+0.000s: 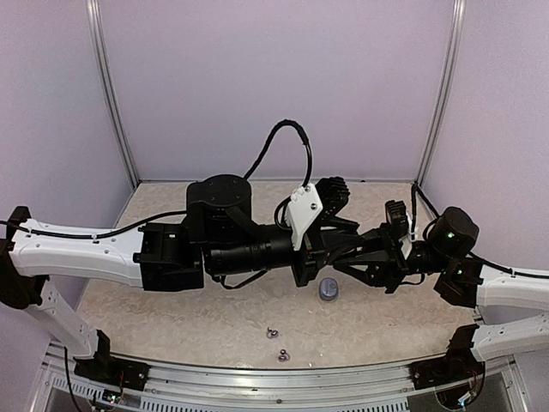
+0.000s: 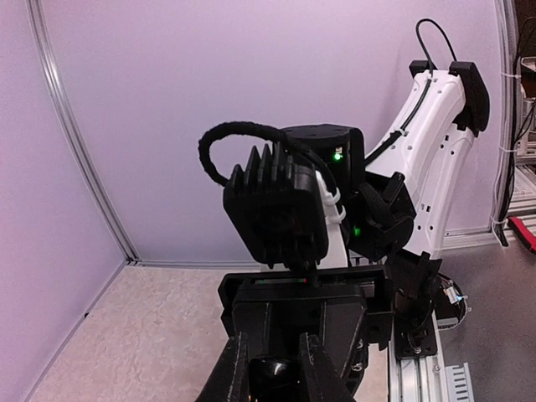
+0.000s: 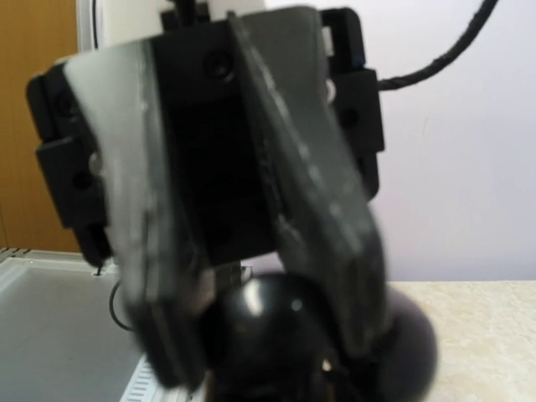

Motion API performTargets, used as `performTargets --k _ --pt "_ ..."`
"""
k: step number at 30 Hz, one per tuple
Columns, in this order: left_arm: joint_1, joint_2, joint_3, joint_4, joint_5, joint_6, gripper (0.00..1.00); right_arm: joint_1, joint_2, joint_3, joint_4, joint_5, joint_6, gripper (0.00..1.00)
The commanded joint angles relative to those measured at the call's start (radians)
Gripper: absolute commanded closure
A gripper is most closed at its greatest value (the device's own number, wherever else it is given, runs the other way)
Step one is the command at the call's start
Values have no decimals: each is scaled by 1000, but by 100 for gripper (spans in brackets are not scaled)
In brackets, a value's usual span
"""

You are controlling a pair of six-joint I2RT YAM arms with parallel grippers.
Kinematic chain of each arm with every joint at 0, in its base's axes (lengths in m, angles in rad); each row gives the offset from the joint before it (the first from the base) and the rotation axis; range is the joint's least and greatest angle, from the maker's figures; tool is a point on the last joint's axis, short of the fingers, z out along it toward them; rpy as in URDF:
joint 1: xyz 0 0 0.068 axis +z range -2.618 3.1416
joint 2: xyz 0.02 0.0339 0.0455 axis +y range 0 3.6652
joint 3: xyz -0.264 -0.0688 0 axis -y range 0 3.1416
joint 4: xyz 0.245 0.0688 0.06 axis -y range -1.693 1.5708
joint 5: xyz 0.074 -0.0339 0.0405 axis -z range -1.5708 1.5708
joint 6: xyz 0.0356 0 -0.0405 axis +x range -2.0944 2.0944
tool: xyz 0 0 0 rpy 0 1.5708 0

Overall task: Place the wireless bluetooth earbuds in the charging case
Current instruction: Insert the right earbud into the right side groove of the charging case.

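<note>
My two grippers meet tip to tip above the middle of the table. My left gripper (image 2: 272, 368) is shut on a glossy black rounded charging case (image 2: 274, 374), which also shows large and blurred in the right wrist view (image 3: 272, 335). In the top view the left gripper (image 1: 314, 257) faces the right gripper (image 1: 347, 257) closely. The right gripper's body (image 2: 306, 314) stands just beyond the case, and its finger gap is hidden. Two tiny silvery-grey earbuds (image 1: 273, 332) (image 1: 282, 354) lie on the table near the front edge. No black earbud shows.
A small round grey-blue case (image 1: 328, 289) sits on the table just below the grippers. Lilac walls with metal corner posts (image 1: 111, 103) enclose the table. A metal rail (image 1: 283, 382) runs along the front edge.
</note>
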Motion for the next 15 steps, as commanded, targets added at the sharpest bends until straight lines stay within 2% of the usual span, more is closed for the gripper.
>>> performTargets --k 1,8,15 --pt "11 9 -32 -6 24 -11 90 12 -25 64 32 -38 8 100" --pt "18 18 -29 -33 35 -14 89 15 -31 83 -12 -57 -14 100" --pt "26 7 -11 -81 51 3 76 15 -46 91 -51 -49 -37 100"
